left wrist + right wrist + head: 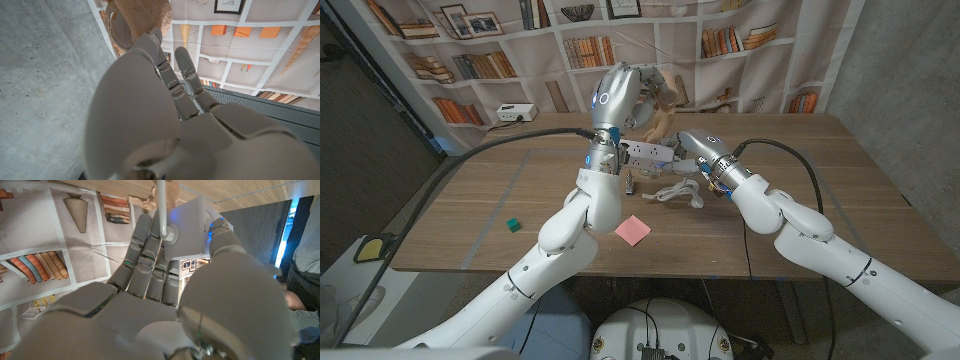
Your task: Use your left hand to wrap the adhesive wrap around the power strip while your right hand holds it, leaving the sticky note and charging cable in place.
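Observation:
My right hand (705, 152) grips one end of the white power strip (645, 152) and holds it lifted over the middle of the table. In the right wrist view, my right hand's fingers (150, 255) close around the strip's end (192, 225), where its cord (161, 200) comes out. My left hand (620, 95) is raised above the strip and holds the tan adhesive wrap roll (660, 112). The roll (135, 20) sits at my left hand's fingertips (175, 65). The pink sticky note (633, 230) and the coiled white charging cable (680, 190) lie on the table below.
A small green cube (510, 225) lies on the wooden table (840, 180) toward its left front. A white box (515, 113) sits at the far left corner. A bookshelf backdrop stands behind the table.

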`<state>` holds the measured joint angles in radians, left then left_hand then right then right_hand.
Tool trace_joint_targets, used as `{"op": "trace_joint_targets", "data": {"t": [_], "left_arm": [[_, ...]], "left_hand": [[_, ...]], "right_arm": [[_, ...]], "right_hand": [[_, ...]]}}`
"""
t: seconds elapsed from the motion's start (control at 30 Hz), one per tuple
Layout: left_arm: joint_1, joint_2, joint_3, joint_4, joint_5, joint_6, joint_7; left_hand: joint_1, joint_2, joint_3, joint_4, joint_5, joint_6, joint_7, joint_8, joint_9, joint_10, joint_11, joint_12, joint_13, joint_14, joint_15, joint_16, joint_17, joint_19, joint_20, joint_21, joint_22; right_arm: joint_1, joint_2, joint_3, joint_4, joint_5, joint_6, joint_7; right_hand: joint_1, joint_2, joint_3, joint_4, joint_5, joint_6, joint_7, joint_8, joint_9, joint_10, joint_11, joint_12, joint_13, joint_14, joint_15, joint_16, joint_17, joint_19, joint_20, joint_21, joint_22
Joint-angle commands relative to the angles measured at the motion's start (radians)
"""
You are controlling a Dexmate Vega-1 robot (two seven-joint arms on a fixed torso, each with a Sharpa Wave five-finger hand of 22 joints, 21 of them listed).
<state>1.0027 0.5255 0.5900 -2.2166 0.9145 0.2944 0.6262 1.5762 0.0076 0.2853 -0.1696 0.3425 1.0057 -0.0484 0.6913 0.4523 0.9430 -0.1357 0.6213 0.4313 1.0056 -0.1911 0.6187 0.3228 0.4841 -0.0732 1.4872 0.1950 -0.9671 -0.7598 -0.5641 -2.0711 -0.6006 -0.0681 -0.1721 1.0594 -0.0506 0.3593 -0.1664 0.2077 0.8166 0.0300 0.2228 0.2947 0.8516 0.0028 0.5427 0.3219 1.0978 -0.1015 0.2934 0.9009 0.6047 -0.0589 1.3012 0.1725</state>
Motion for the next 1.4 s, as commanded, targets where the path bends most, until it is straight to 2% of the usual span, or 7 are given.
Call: {"op": "trace_joint_targets", "data": {"t": [0.03,0.17,0.9,1.03,1.4], "left_arm": [[0.022,-0.009,-0.002,-0.01,-0.005,-0.018,0.015],[0.029,-0.013,-0.002,-0.009,-0.004,-0.029,0.03],[0.078,-0.01,-0.019,-0.027,0.0,-0.081,0.1],[0.09,-0.01,-0.021,-0.03,-0.003,-0.098,0.119],[0.139,-0.012,-0.017,-0.056,0.023,-0.11,0.149]], "left_hand": [[-0.003,-0.006,-0.003,0.005,0.006,0.008,-0.003,0.001,0.001,0.005,-0.002,0.001,0.001,0.009,0.0,0.002,0.003,-0.001,-0.004,0.01,0.0],[-0.004,-0.008,-0.004,0.005,0.006,0.008,-0.002,0.001,0.001,0.007,-0.002,0.002,0.001,0.009,0.0,0.002,0.003,-0.001,-0.004,0.012,-0.001],[-0.003,-0.009,-0.003,0.005,0.011,0.009,-0.003,0.002,0.001,0.008,-0.002,0.001,0.0,0.012,0.0,0.001,0.0,-0.002,-0.004,0.016,-0.006],[-0.003,-0.008,-0.003,0.005,0.012,0.008,-0.004,0.002,0.002,0.008,0.005,0.0,0.0,0.013,0.0,0.001,0.0,-0.002,-0.003,0.018,-0.007],[-0.004,-0.009,-0.003,0.005,0.014,0.005,-0.005,0.003,0.004,0.008,-0.001,0.0,0.0,0.014,-0.001,0.0,-0.001,-0.003,-0.002,0.021,-0.007]], "right_arm": [[0.013,0.006,-0.006,0.008,0.004,-0.007,-0.005],[0.02,0.012,-0.005,0.022,0.034,0.0,0.004],[0.054,0.022,-0.017,0.046,0.031,-0.028,-0.002],[0.059,0.022,-0.019,0.05,0.03,-0.036,-0.001],[0.07,0.019,-0.028,0.058,0.024,-0.058,0.006]], "right_hand": [[0.128,0.136,0.068,0.005,0.005,0.088,-0.082,0.003,0.003,0.134,-0.125,0.003,0.128,0.096,-0.128,-0.004,0.003,-0.005,-0.082,0.004,0.002],[0.128,0.137,0.068,0.006,0.005,0.088,-0.083,0.002,0.003,0.134,-0.127,0.002,0.128,0.096,-0.129,-0.004,0.002,-0.005,-0.082,0.004,0.002],[0.128,0.136,0.067,0.005,0.005,0.088,-0.082,0.002,0.003,0.133,-0.129,-0.001,0.129,0.097,-0.129,-0.006,0.003,-0.006,-0.081,0.003,0.002],[0.128,0.136,0.068,0.005,0.005,0.088,-0.083,0.002,0.003,0.133,-0.129,-0.002,0.13,0.097,-0.129,-0.007,0.003,-0.008,-0.081,0.003,0.002],[0.128,0.137,0.068,0.006,0.005,0.087,-0.084,0.001,0.004,0.134,-0.129,-0.003,0.129,0.096,-0.129,-0.009,0.003,-0.008,-0.081,0.002,0.002]]}}
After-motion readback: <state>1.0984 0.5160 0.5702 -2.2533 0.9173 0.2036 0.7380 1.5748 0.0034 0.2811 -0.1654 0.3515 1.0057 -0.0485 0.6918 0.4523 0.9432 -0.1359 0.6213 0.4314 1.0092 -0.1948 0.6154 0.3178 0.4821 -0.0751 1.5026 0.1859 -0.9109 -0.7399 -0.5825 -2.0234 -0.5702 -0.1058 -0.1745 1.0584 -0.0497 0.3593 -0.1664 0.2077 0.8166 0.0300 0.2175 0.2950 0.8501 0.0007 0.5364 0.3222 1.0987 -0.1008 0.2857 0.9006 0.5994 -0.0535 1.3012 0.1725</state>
